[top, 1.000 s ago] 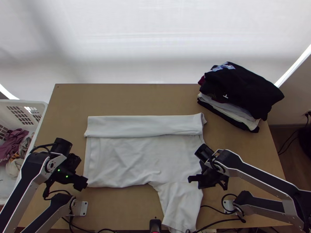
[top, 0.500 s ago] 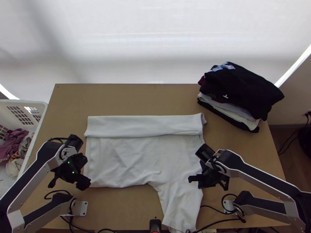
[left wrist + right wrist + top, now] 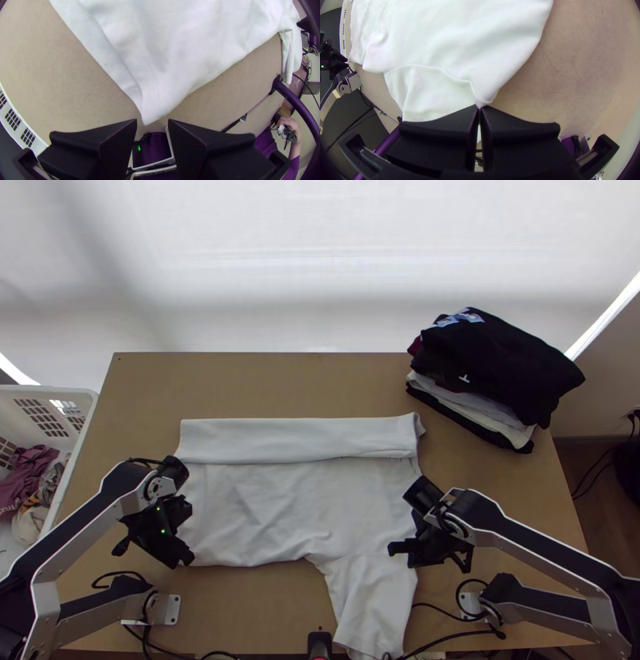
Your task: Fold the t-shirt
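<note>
The white t-shirt [image 3: 272, 508] lies on the table with its far edge folded over in a strip and one sleeve hanging toward the near edge. At its lower left corner is my left gripper [image 3: 186, 561]. In the left wrist view my left gripper [image 3: 152, 122] stands open, the shirt's corner [image 3: 151, 111] just in front of the gap. At the shirt's right edge, above the sleeve, is my right gripper [image 3: 400, 554]. The right wrist view has my right gripper [image 3: 480, 108] shut on a pinch of the t-shirt [image 3: 453, 43].
A stack of folded clothes [image 3: 496, 372] sits at the table's far right. A white basket [image 3: 80, 400] with clothes stands off the left edge. Bare table [image 3: 264, 384] lies beyond the shirt. In the left wrist view, a person's hand [image 3: 289, 124] holds something off the table.
The left gripper has moved slightly right along the shirt's lower left corner, its arm swinging the same way. The right arm and the shirt look unchanged.
</note>
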Controlling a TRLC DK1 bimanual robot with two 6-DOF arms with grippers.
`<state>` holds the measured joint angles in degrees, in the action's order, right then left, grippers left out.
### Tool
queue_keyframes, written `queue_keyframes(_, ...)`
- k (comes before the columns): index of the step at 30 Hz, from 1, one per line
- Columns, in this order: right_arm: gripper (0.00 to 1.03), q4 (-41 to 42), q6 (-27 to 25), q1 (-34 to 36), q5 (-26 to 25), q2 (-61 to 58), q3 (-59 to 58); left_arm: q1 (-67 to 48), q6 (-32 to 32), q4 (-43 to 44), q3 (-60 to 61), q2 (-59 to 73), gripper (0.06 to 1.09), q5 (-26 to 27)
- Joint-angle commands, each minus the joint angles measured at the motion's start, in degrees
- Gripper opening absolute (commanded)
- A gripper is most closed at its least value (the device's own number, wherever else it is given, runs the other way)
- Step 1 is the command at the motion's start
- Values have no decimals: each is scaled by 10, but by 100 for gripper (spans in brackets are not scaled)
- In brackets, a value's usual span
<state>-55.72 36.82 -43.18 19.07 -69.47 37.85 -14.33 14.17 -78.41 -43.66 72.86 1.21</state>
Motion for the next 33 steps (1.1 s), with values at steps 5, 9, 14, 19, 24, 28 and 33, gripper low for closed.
queue_keyframes(5, 3, -5, 2, -2, -2, 24, -3, -15, -12, 13, 10, 37, 55, -2)
queue_keyframes(9, 3, -6, 2, -2, -2, 35, -4, -16, -14, 22, 10, 40, 23, -2)
queue_keyframes(14, 3, -6, 0, 3, -2, 45, -6, -15, -13, 27, 13, 33, 10, -2)
queue_keyframes(19, 3, -11, -6, 14, -3, 58, -9, -2, 3, 28, 14, 19, 10, -14)
queue_keyframes(24, 3, -18, -27, 14, -33, 61, -16, 25, 23, 28, 12, 13, 10, -39)
queue_keyframes(28, 3, -27, -38, 21, -47, 67, -2, 47, 34, 29, -2, 9, 10, -49)
queue_keyframes(33, 3, -47, -39, 25, -47, 89, 53, 62, 22, 38, -64, 3, 10, -40)
